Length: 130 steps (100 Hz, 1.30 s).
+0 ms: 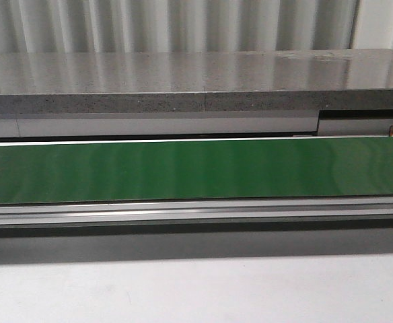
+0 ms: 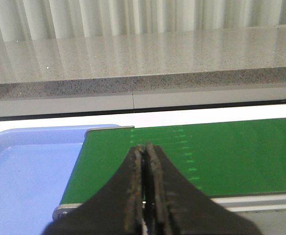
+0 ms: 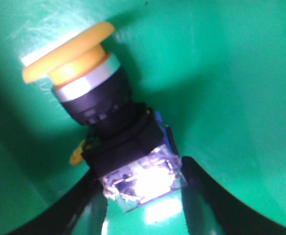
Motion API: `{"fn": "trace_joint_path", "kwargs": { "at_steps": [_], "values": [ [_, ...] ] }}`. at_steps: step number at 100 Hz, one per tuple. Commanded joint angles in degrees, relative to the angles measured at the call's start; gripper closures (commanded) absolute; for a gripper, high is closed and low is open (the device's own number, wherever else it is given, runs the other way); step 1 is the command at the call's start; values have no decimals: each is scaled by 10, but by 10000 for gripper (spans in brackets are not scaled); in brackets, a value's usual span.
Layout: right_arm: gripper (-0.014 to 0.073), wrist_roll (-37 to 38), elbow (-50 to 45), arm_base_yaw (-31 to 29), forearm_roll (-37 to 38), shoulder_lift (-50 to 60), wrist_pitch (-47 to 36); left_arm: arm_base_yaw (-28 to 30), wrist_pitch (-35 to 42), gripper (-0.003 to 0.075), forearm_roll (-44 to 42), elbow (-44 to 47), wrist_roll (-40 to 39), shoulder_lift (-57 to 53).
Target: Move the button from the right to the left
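Observation:
The button (image 3: 99, 105) fills the right wrist view, lying tilted on a glossy green surface (image 3: 231, 73). Its orange-yellow cap (image 3: 67, 51) points away from the fingers, and its black collar and glaring pale base (image 3: 145, 181) point toward them. My right gripper (image 3: 139, 169) has a dark finger pressed on each side of that base. My left gripper (image 2: 144, 146) is shut with nothing in it, and hovers over the end of the green belt (image 2: 221, 152). Neither gripper nor the button shows in the front view.
A blue tray (image 2: 20, 171) lies just past the belt's end, beside the left gripper. The green belt (image 1: 196, 168) runs across the front view, with a grey stone counter (image 1: 183, 81) behind it and a white tabletop (image 1: 183, 289) in front.

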State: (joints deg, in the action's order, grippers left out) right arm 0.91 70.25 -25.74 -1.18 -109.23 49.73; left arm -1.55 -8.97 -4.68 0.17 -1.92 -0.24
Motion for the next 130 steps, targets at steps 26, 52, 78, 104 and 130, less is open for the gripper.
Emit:
{"fn": "trace_joint_path", "kwargs": {
  "at_steps": [26, 52, 78, 104, 130],
  "values": [
    [340, -5, 34, -3, 5, 46, 0, 1, 44, 741, 4, 22, -4, -18],
    [340, -5, 34, -3, -8, 113, 21, 1, 44, 741, 4, 22, -4, -18],
    [340, -5, 34, 20, -44, 176, 66, 1, 44, 741, 4, 22, -4, -18],
    [340, -5, 29, 89, -61, 187, 93, 1, 44, 741, 4, 22, -4, -18],
    [340, 6, 29, 129, -104, 167, 74, 1, 44, 741, 4, 22, -4, -18]
  ]
}}
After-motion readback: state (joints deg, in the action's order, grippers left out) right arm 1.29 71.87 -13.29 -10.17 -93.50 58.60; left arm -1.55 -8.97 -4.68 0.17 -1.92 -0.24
